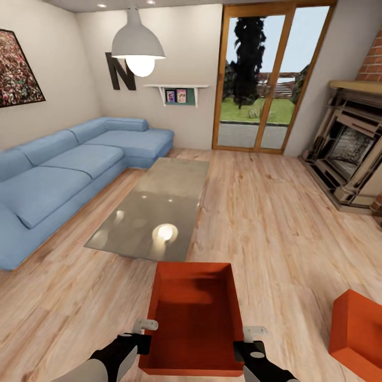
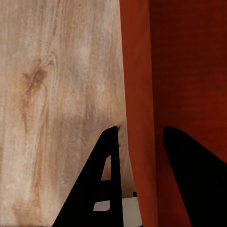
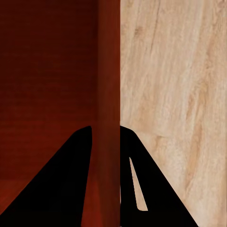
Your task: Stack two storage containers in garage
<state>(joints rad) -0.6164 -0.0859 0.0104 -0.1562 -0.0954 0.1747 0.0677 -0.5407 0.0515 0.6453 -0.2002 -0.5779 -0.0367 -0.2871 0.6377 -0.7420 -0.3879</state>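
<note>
Both sets of fingers are clamping opposite walls of one storage container (image 1: 193, 318): left gripper (image 1: 144, 335) at 7 o'clock, right gripper (image 1: 245, 342) at 5; the second container (image 1: 358, 329) is sitting at 4 o'clock.

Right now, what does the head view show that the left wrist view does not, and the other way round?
Head view alone: the blue sofa, glass coffee table, fireplace, glass doors, second storage container and right end effector.

Left wrist view alone: the left end effector up close, one finger outside the held storage container's wall and one inside.

Both: that container, the wood floor, the left end effector.
</note>
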